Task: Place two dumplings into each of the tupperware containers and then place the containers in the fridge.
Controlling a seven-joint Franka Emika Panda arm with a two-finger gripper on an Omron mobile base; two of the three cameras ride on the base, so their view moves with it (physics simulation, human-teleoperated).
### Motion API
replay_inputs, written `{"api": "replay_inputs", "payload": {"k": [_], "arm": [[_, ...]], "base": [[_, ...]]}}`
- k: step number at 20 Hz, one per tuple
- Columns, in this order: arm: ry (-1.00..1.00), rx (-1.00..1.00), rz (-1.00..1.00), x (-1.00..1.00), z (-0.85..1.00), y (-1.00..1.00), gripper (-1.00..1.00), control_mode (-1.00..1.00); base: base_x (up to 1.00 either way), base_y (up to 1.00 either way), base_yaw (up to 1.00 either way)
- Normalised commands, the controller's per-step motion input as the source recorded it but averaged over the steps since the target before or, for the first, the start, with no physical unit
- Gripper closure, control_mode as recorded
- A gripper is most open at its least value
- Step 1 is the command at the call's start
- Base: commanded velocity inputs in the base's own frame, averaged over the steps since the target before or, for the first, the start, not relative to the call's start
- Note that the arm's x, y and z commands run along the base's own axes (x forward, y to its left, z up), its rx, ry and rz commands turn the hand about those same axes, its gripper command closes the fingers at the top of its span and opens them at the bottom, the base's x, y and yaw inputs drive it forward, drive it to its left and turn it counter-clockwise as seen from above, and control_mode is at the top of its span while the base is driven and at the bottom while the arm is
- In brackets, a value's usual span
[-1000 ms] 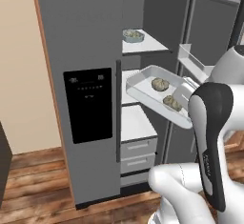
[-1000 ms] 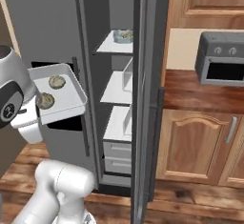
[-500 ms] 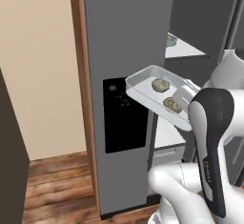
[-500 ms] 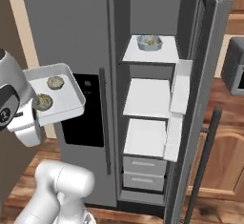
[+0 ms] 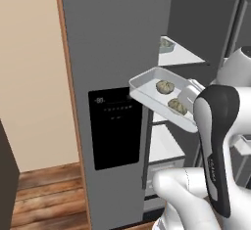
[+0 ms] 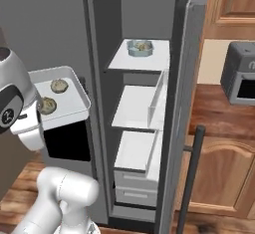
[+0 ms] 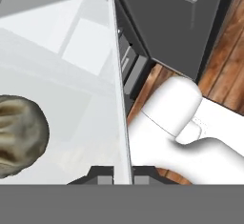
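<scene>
Tray swung away from the fridge opening
Gripper (image 7: 116, 179) clamped on white rectangular tray (image 5: 147, 94)'s rim, now before the fridge (image 6: 60, 34)'s dispenser door; shelving remains.

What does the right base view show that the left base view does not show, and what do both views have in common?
Right base view alone: the steel oven on the wooden counter, the wood cabinets below it, and the fridge drawers at the bottom.

Left base view alone: the beige wall beside the fridge, and the whole black dispenser panel.

Shared: the open fridge, the light blue tub on its top shelf, and the white tray with two dumplings, held up in front of the fridge.
</scene>
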Motion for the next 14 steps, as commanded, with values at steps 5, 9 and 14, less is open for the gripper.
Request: {"api": "replay_inputs", "payload": {"k": [5,9,14], "arm": [[0.0,0.0,0.0,0.0,0.0,0.0,1.0,1.0],[0.0,0.0,0.0,0.0,0.0,0.0,1.0,1.0],[0.0,0.0,0.0,0.0,0.0,0.0,1.0,1.0]], "base": [[0.18,-0.47,0.0],[0.12,-0.37,0.0],[-0.03,0.26,-0.02]]}}
